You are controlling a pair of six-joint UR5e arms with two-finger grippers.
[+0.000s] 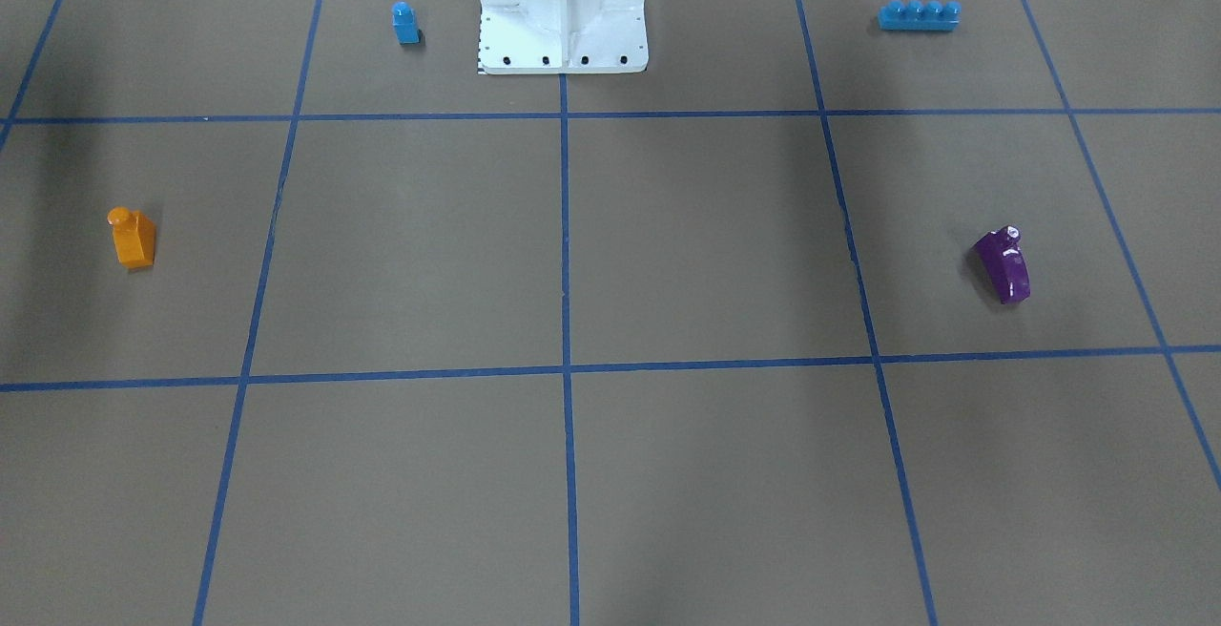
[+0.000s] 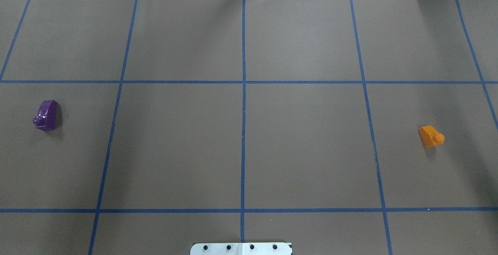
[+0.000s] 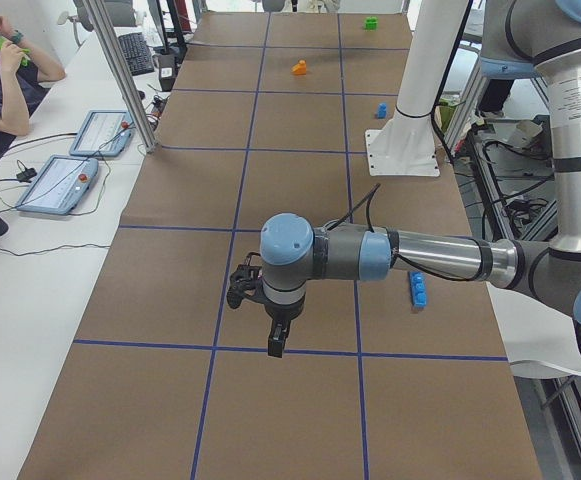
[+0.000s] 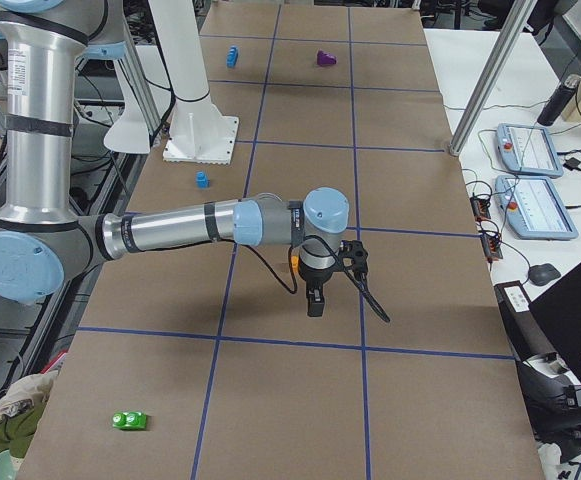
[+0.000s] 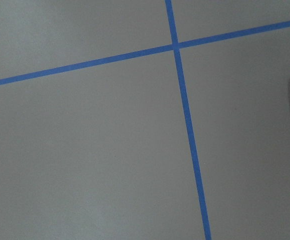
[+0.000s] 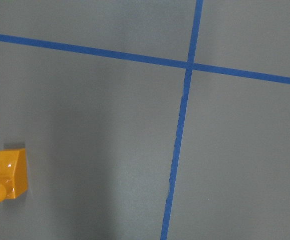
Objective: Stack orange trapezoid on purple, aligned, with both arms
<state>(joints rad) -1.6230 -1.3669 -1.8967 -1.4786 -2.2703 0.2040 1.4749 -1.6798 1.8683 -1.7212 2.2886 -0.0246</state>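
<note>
closest in the side views are the two arms: the left arm (image 3: 420,258) stretches out low over the table with its gripper (image 3: 275,335) pointing down, and the right arm (image 4: 170,228) does the same on its side, gripper (image 4: 316,298) down. whether either pair of fingers is apart or together i cannot tell. the brown table (image 2: 303,150) is marked into squares by blue tape. the white pedestal (image 1: 563,6) stands at the robot's edge of it. the long blue brick (image 1: 919,15) sits near the pedestal on the robot's left. the purple brick (image 2: 46,115) lies far out on the left, the orange brick (image 2: 430,136) far out on the right, well apart, both on the table. the small blue brick (image 1: 405,23) stands just right of the pedestal.
</note>
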